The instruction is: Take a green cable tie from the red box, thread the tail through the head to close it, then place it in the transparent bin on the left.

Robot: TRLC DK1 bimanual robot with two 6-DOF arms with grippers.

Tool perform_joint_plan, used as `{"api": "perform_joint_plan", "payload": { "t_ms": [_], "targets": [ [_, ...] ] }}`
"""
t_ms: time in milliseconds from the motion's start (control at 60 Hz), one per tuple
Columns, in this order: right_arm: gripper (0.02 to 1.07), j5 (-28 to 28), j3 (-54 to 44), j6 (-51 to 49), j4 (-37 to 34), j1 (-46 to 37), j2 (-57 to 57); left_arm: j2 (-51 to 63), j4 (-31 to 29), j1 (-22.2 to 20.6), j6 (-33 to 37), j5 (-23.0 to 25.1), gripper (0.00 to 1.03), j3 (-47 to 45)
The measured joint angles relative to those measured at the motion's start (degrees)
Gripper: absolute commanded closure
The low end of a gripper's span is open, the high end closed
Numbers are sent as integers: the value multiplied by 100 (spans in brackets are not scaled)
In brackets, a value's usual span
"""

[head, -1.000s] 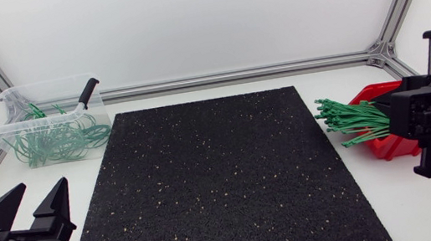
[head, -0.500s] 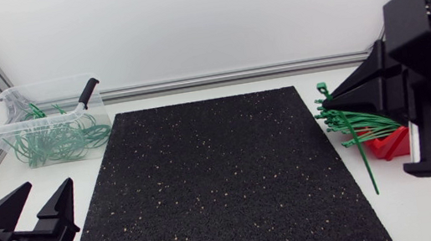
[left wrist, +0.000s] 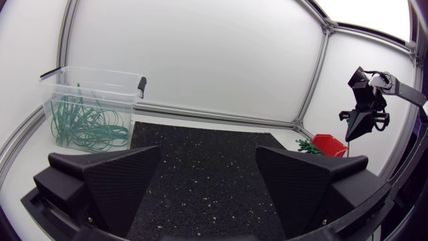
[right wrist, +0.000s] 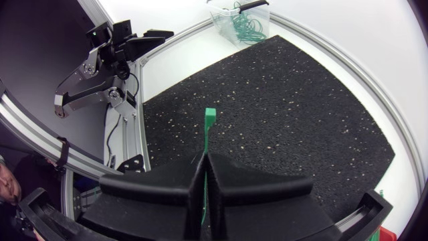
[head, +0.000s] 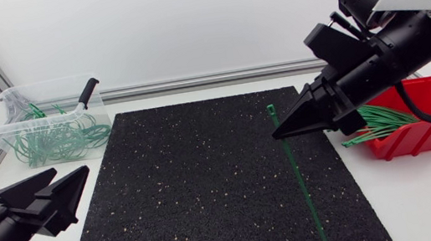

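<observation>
My right gripper [head: 279, 134] hangs over the right part of the black mat [head: 200, 190], shut on one green cable tie [head: 301, 184]. The tie's head [head: 271, 109] sticks up past the fingertips and its long tail runs down toward the mat's near edge. The right wrist view shows the tie [right wrist: 207, 134] pinched between the closed fingers. A red box [head: 423, 121] at the right holds a bundle of green ties [head: 380, 121]. The transparent bin [head: 38, 120] with several closed ties stands at the far left. My left gripper [head: 69, 190] is open at the near left, holding nothing.
The table's frame rails [head: 226, 77] run along the back and sides. In the left wrist view the bin [left wrist: 87, 100] is ahead and to one side of my open left gripper [left wrist: 207, 181]. The red box [left wrist: 329, 142] and my right arm [left wrist: 364, 107] are farther across.
My right arm moved away from the red box and swung left over the mat, carrying one green tie out with it. My left gripper turned and shifted slightly right.
</observation>
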Motion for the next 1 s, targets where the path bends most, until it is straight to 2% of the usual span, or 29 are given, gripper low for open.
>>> {"api": "perform_joint_plan", "payload": {
  "t_ms": [300, 350, 567, 733, 1000],
  "targets": [
    [101, -1353, 57, 98, -57, -17, 957, 1585, 210, -28, -398, 1558, 4, 861],
    [101, -1510, 57, 96, -92, -20, 1064, 1838, 256, -144, -426, 1703, 4, 970],
    [101, -2173, 72, 70, -168, -20, 1231, 2861, 415, -1108, -533, 2234, 4, 1517],
    [101, -2575, 199, -13, -197, 24, 1388, 3663, 470, -1182, -732, 3029, 4, 2186],
    [101, -3027, 382, -55, -280, 415, 1530, 4212, 813, -1537, -949, 3630, 4, 2669]
  ]
}}
